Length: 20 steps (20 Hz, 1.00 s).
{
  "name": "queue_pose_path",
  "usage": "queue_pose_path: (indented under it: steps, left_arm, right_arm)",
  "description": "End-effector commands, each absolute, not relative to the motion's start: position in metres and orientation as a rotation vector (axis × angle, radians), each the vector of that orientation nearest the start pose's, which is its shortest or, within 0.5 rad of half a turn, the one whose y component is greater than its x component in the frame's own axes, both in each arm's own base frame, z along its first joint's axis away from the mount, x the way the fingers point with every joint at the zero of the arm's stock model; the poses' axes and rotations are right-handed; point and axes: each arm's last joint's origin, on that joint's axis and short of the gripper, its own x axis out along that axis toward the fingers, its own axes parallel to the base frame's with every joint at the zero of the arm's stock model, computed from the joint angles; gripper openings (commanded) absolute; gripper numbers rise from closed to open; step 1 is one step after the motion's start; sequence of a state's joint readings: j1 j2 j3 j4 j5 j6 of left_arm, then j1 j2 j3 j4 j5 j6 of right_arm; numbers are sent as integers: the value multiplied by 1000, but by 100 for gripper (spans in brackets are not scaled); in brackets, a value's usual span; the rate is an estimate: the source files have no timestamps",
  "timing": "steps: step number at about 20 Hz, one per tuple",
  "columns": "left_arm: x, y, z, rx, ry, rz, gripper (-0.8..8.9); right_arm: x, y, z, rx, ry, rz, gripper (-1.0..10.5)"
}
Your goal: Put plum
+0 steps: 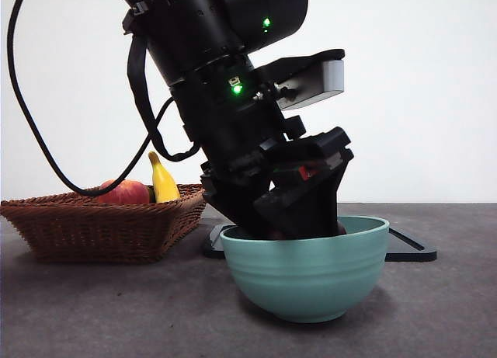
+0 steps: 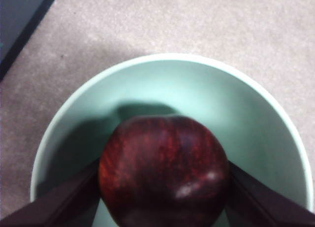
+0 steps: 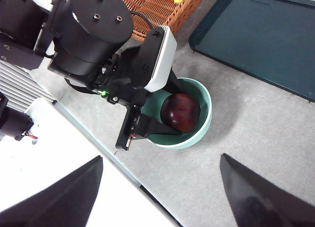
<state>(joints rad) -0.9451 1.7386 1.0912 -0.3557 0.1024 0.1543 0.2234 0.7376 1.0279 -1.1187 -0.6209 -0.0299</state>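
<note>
Left pincer (image 2: 162, 187) clamps the glossy maroon plum (image 2: 164, 170) inside the smooth mint bowl (image 1: 307, 276); woven basket (image 1: 93, 226) holds banana (image 1: 162, 181); right pincer (image 3: 160, 192) gapes, holding nothing

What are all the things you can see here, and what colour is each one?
plum: one, dark maroon, inside the bowl, held between the left gripper's jaws
bowl: one, pale green, on the table in front of the tray
basket: one, brown wicker, on the table beside the bowl
peach-like fruit: one, red-orange, in the basket
banana: one, yellow, in the basket next to the red-orange fruit
tray: one, dark teal, flat on the table behind the bowl
table: one, grey
left gripper: one, black, reaching down into the bowl, shut on the plum
right gripper: one, black, open, up above the table, holding nothing
</note>
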Motion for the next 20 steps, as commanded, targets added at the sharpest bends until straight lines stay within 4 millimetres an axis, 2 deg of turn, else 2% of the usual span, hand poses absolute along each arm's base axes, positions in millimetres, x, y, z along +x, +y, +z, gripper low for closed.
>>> queue_pose_path:
  steps: [1, 4, 8, 11, 14, 17, 20]
  left_arm:
    - [200, -290, 183, 578, 866, -1051, 319]
    - [198, -292, 184, 581, 861, -1059, 400]
    - [199, -296, 190, 573, 841, -1065, 406]
    - [202, -301, 204, 568, 836, -1064, 406]
    - [206, -307, 226, 564, 828, -1065, 406]
    - [211, -307, 257, 541, 796, -1058, 406]
    - [217, -294, 296, 462, 719, -1022, 406]
  right_arm:
    - [98, 40, 347, 133, 805, 813, 379]
    - [98, 40, 347, 133, 805, 813, 379]
    - [98, 40, 347, 133, 805, 813, 379]
    - [98, 40, 347, 133, 805, 813, 379]
    - [98, 40, 347, 133, 805, 813, 379]
    - [98, 40, 347, 133, 805, 813, 379]
    - [98, 40, 347, 132, 805, 813, 379]
